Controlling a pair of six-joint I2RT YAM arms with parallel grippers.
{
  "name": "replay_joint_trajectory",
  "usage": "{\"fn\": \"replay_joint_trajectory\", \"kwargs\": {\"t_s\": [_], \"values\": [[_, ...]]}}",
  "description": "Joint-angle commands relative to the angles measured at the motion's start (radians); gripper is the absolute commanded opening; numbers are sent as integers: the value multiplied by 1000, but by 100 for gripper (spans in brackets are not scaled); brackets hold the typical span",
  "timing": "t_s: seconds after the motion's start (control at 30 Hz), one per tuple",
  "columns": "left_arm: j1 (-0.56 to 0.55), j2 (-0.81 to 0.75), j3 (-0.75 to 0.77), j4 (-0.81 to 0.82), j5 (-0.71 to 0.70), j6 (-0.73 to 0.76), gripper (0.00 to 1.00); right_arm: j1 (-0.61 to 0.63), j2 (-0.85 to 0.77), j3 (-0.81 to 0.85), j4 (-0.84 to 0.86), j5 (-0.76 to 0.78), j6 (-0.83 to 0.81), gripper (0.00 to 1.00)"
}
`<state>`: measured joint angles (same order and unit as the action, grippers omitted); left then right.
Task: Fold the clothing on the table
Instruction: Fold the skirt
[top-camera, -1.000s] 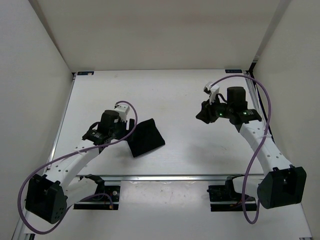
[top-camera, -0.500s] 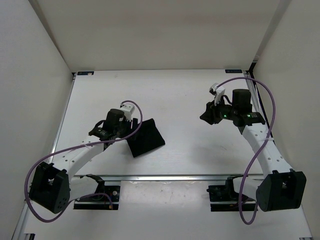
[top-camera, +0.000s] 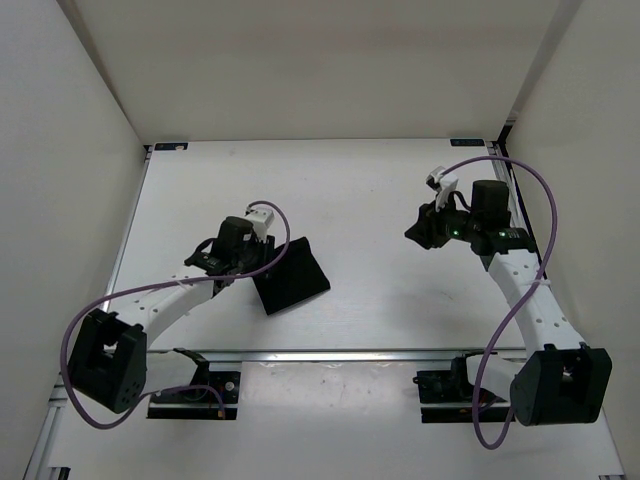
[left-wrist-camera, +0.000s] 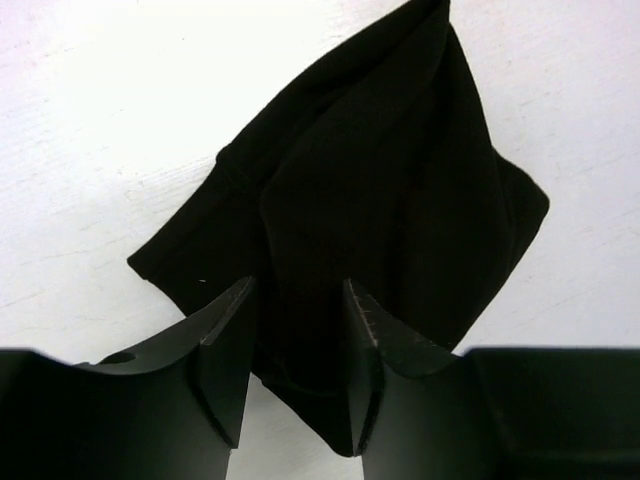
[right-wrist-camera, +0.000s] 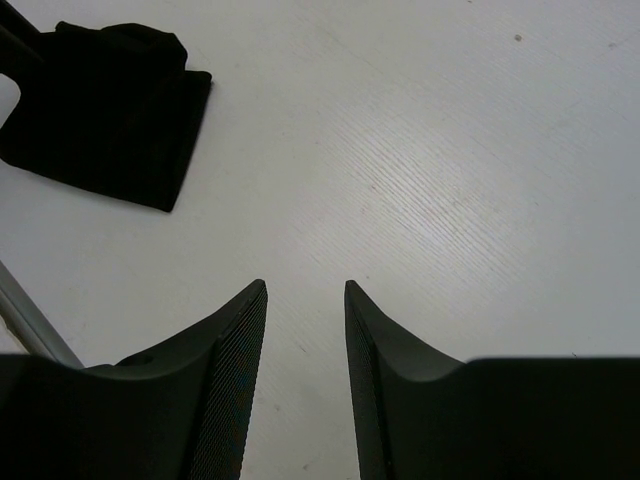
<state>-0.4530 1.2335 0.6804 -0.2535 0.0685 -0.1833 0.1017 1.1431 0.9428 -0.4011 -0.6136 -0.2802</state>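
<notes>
On surface (top-camera: 380, 180), left-centre: clothing (top-camera: 295, 275) lay at 4 o'clock from left end effector (top-camera: 260, 266), top view.
Left end effector: nearer; jaws stood apart, astride clothing's edge.
Right end effector (top-camera: 416, 232): open, empty, well apart.

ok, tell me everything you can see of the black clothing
The clothing is plain matte black soft fabric with no visible print. It lies bunched into a rough wedge on the white table, left of centre. The left wrist view shows a seam near one edge and a raised fold running down the middle. The left gripper straddles its near edge with cloth between the fingers. Whether the cloth is actually pinched can't be told.
</notes>
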Motion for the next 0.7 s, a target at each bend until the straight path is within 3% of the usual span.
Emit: {"fn": "replay_joint_trajectory", "kwargs": {"t_s": [0.0, 0.07, 0.13, 0.2, 0.43, 0.67], "values": [[-6, 3, 30, 20, 19, 8, 48, -16, -22, 8, 16, -26, 1, 42], [2, 3, 25, 20, 27, 7, 36, -16, -22, 11, 18, -29, 3, 43], [5, 0, 33, 14, 25, 8, 17, -13, -14, 16, 16, -31, 3, 42], [4, -14, 31, 13, 14, 5, 7, -11, -22, 13, 21, -34, 12, 42], [36, -69, 27, 25, -24, -7, 7, 0, -29, -7, 34, -26, 15, 41], [76, -6, 16, 28, -67, -5, 12, 10, -39, -25, 31, -38, 29, 41]]}}
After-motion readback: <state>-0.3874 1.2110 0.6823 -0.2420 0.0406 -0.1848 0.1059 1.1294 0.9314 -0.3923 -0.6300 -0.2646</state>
